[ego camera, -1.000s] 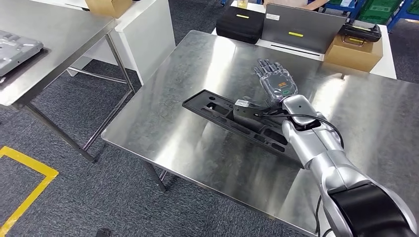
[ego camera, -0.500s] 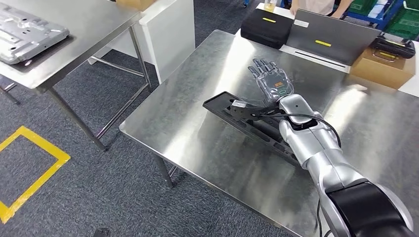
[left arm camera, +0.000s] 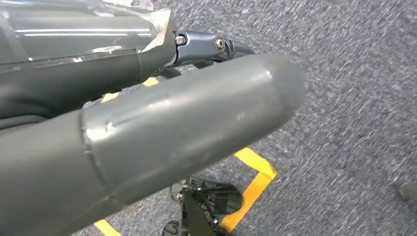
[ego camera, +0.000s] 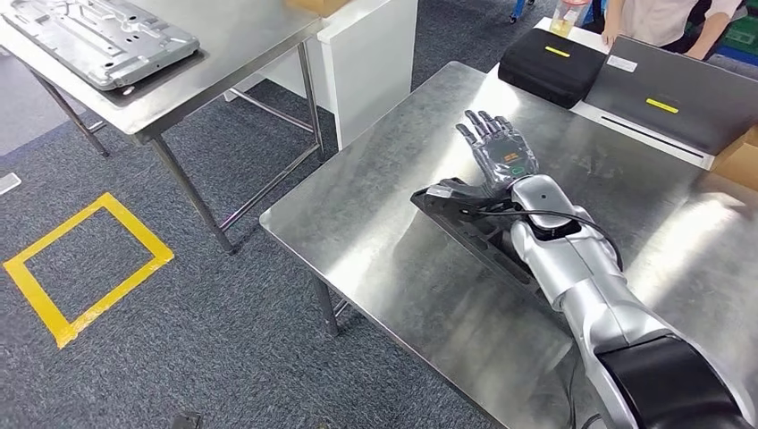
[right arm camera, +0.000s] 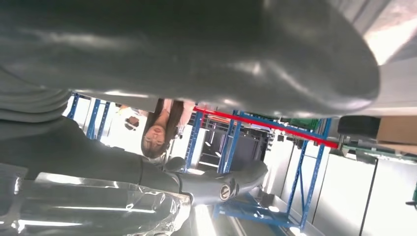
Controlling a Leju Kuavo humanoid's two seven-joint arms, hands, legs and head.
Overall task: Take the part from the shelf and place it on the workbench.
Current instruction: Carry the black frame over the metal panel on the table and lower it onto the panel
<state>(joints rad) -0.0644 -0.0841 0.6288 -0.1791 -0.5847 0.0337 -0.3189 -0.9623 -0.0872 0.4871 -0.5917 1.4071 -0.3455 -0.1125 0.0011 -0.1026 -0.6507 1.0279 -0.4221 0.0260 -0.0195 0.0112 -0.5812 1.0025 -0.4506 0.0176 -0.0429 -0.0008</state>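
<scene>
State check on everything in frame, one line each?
Long black plastic part: lying flat on the steel workbench, partly hidden under the right arm.
Right hand: fingers spread, holding nothing, above the workbench beyond the part.
Left hand: hanging over the carpet; grip cannot be told.
Grey metal panel: flat on the far steel table.
Black case: closed.
</scene>
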